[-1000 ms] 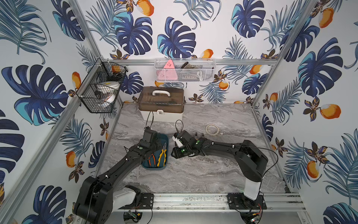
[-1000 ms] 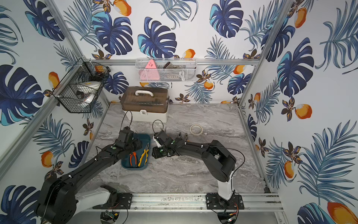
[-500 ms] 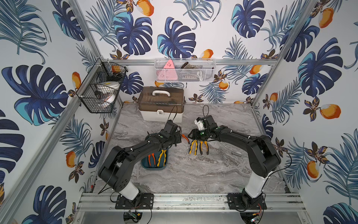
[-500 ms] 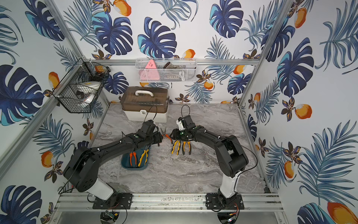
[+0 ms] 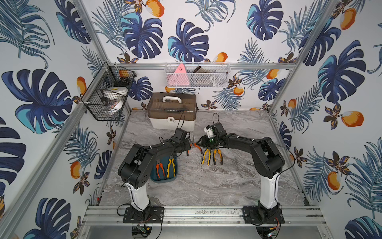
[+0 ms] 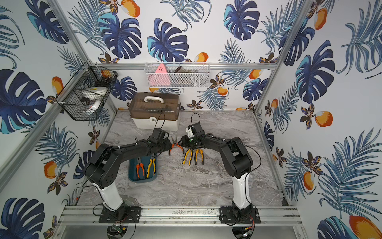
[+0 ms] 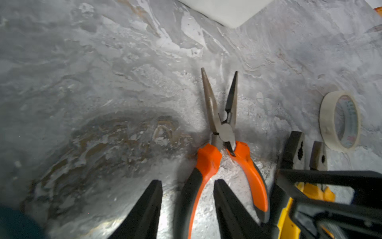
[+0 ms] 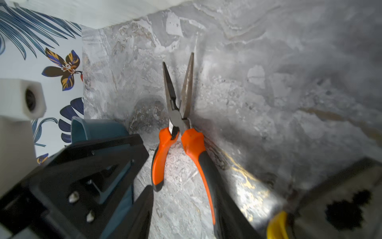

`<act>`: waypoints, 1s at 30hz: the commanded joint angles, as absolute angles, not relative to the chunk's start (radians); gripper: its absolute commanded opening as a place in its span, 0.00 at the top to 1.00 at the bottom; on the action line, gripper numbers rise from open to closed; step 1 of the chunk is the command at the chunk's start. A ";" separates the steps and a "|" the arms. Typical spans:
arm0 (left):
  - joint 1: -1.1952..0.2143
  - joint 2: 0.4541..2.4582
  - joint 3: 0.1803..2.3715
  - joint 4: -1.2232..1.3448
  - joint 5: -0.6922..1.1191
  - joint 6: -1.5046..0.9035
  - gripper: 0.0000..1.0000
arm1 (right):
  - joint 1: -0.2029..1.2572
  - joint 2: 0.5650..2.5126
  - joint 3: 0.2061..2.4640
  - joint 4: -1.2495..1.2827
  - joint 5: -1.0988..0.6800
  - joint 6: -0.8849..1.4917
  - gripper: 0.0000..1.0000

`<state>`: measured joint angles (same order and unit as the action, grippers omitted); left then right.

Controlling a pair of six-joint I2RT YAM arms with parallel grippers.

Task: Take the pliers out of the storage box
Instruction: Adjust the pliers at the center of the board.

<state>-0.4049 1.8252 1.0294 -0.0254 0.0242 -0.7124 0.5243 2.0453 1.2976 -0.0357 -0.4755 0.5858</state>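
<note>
Broadly, both arms have swung away from the storage box [image 5: 164, 179] toward the middle of the marbled surface [image 5: 206, 186]; a second ago both claws were at the box. The box itself has not shifted and lies at 8 o'clock from the point where the claws now meet.

Left claw [image 7: 187, 184]: fingers [image 7: 144, 207] spread, straddling one handle of the long-nosed pliers [image 7: 226, 132] with a gap on either side, so nothing is pinched. Right claw [image 8: 186, 192]: likewise spread about the other handle, with one finger [image 8: 144, 209] well clear of the orange grip.

Half a second ago the orange handles showed at the left claw's tip. The tool now appears to lie flat on the surface, nose toward about 12 o'clock, with the white case [image 5: 172, 112] at 11 o'clock from it. At 4 o'clock, just beside it, lie a yellow-handled pliers [image 5: 206, 154] and a second yellow-handled pliers [image 5: 217, 153]; both were already on the open surface a second ago.

Inside the box remain an orange-handled pliers [image 5: 159, 168] and a third yellow-handled pliers [image 5: 170, 165]. Judged from this layout, three of the five are out and the release looks complete, leaving two removals.
</note>
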 commanded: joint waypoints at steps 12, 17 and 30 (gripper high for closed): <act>-0.435 1.859 0.971 0.063 0.073 -0.787 0.54 | 0.550 2.068 1.275 0.018 -0.498 0.608 0.49; -0.464 1.847 0.950 0.091 0.084 -0.822 0.55 | 0.569 2.036 1.233 0.066 -0.500 0.646 0.49; -0.475 1.751 0.892 0.071 0.084 -0.823 0.56 | 0.631 1.938 1.148 0.102 -0.468 0.674 0.49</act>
